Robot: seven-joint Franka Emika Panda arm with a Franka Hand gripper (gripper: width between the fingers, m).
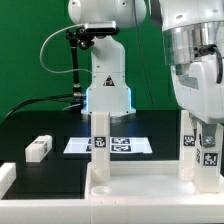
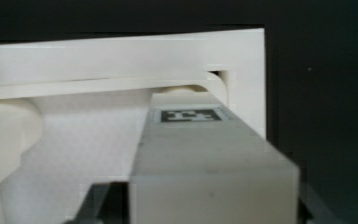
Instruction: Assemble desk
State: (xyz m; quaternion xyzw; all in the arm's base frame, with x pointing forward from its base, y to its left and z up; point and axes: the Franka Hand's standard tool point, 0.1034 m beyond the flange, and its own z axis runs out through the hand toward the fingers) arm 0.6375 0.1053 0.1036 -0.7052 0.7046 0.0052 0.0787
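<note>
Gripper (image 1: 203,122) clenched on a leg (image 1: 208,150) of the desk: from the wrist view the two dark, flat fingers (image 2: 101,203) stood either side of that long, square-sided white block (image 2: 197,160), pressed to its smooth faces, and a small black-and-white tag sat near its far end. That end met a round corner socket in the desk panel (image 2: 123,60), a broad, flat slab of matte white plastic with a raised rim; how deep the block sat in the socket, I could not tell. In the exterior view the hand hung at about three o'clock, a bulky grey and white shell above the upright leg, and the panel (image 1: 150,195) filled the foreground from six to four o'clock. Just beside the held leg I saw another tagged white face, but whether it was a separate post or a side of the same one I could not make out. A second leg (image 1: 100,140), slim and upright with square tags on its face, rose from the panel's far edge near the centre. A loose leg (image 1: 38,148) lay on its side on the black table (image 1: 30,125) at about nine o'clock, well apart from the panel. The marker board (image 1: 120,146), thin and paper-flat, lay at the centre behind the upright leg, before the arm's glossy white base (image 1: 108,85) at twelve o'clock.
</note>
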